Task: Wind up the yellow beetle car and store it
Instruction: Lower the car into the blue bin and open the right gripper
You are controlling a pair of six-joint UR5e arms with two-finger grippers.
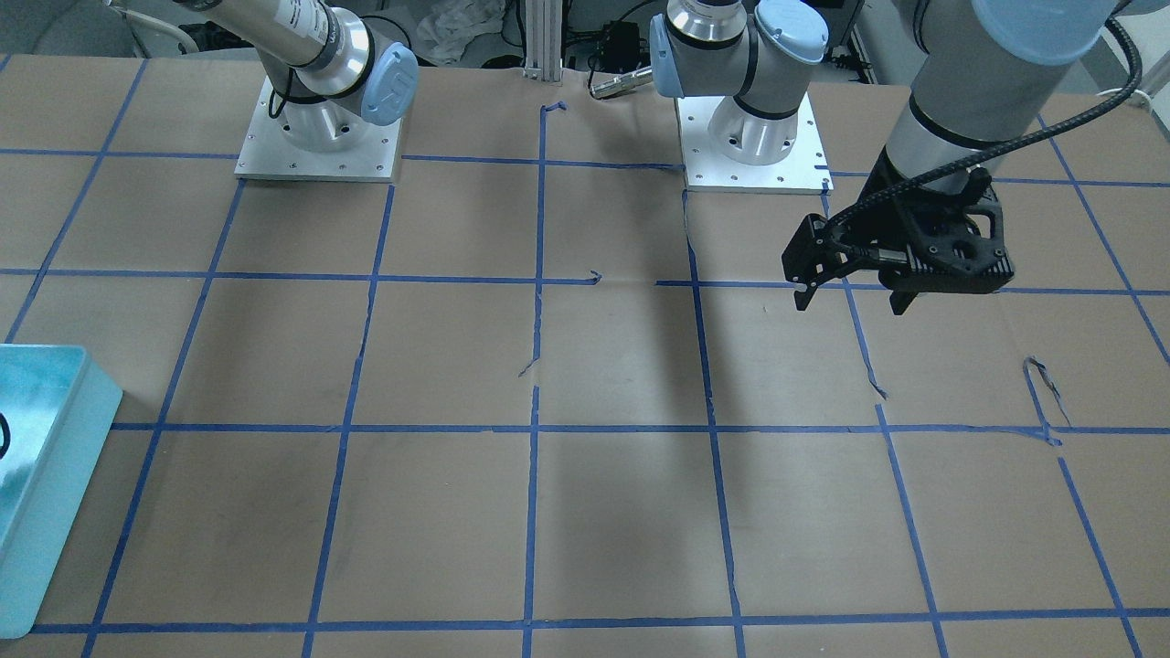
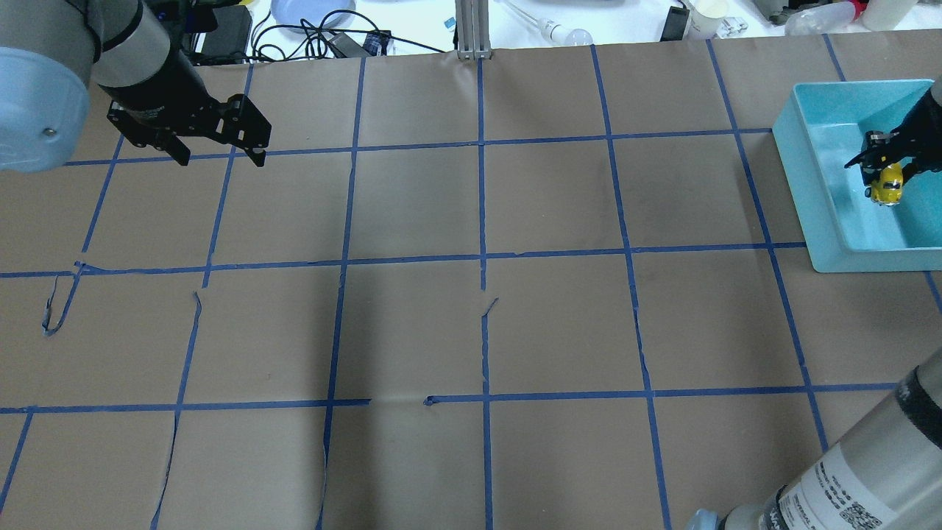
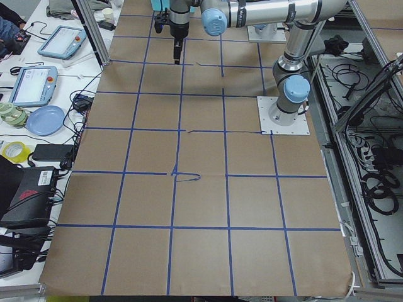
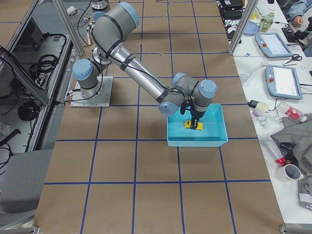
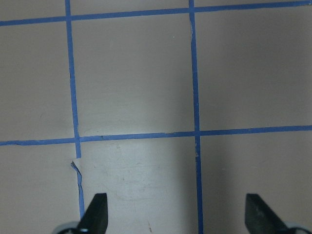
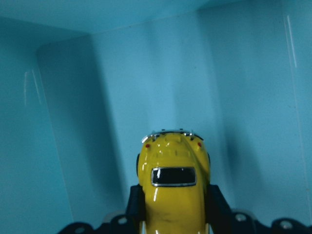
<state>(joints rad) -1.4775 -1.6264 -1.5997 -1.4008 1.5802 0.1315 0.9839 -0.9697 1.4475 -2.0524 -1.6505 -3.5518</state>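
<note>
Right end effector (image 6: 174, 208) is grasping the yellow beetle car (image 6: 173, 170) by its flanks. One black finger (image 6: 134, 207) is pressing on each side, and the rear window is facing the wrist camera. The car is sitting inside the teal bin (image 2: 798, 177), low and near its middle. Whether its wheels are touching the floor cannot be told. The bin is resting at the right-hand end of the paper-covered worktop (image 2: 412, 331), which is carrying a blue tape grid (image 2: 482, 221). Farther off, at the opposite end, left end effector (image 2: 221, 160) is hanging above the worktop, released, with jaws spread wide.
</note>
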